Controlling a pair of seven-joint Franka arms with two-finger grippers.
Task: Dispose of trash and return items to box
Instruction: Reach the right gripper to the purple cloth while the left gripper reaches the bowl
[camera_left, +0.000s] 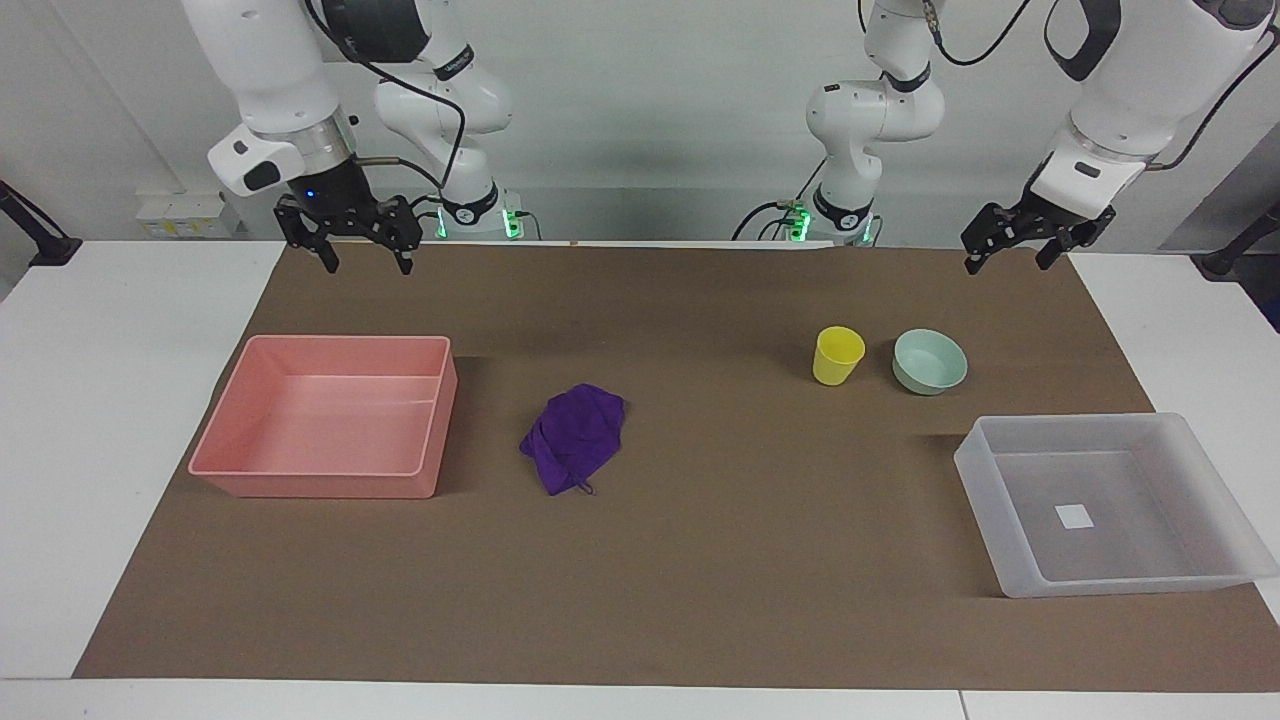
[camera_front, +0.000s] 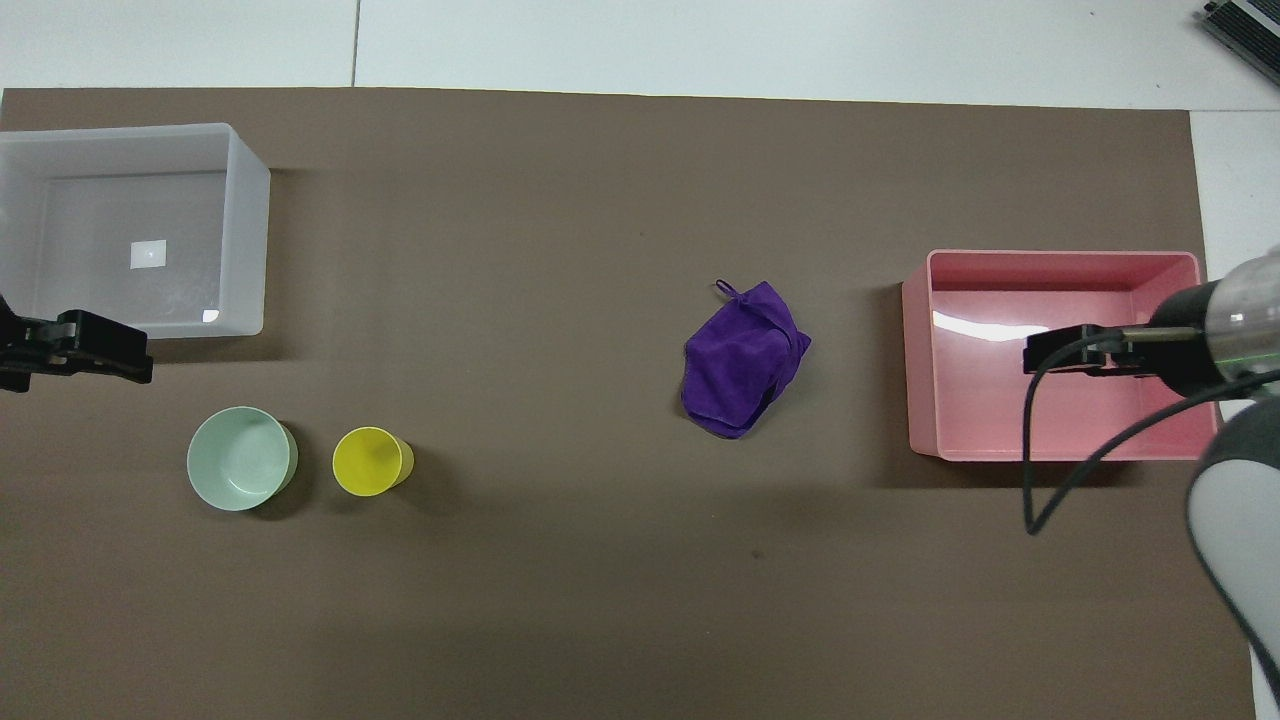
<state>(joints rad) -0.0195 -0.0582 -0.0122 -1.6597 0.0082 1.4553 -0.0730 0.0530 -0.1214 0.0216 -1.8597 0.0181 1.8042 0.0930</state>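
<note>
The trash, a purple cloth (camera_left: 574, 435) (camera_front: 745, 360), lies crumpled near the middle of the brown mat. The items stand side by side toward the left arm's end: a yellow cup (camera_left: 837, 355) (camera_front: 372, 461) and a mint-green bowl (camera_left: 929, 361) (camera_front: 241, 458). The frosted box (camera_left: 975, 470) (camera_front: 250, 230) sits farther from the robots than the bowl, with only a white sticker on its floor. My right gripper (camera_left: 367, 266) (camera_front: 1060, 352) hangs open and high, over the pink tray in the overhead view. My left gripper (camera_left: 1008, 264) (camera_front: 100, 350) hangs open in the air between bowl and box in the overhead view.
A pink rectangular tray (camera_left: 445, 400) (camera_front: 915, 360) stands beside the cloth toward the right arm's end, with nothing in it. The brown mat (camera_left: 700, 560) covers most of the white table. A black cable loops down from the right wrist (camera_front: 1035, 500).
</note>
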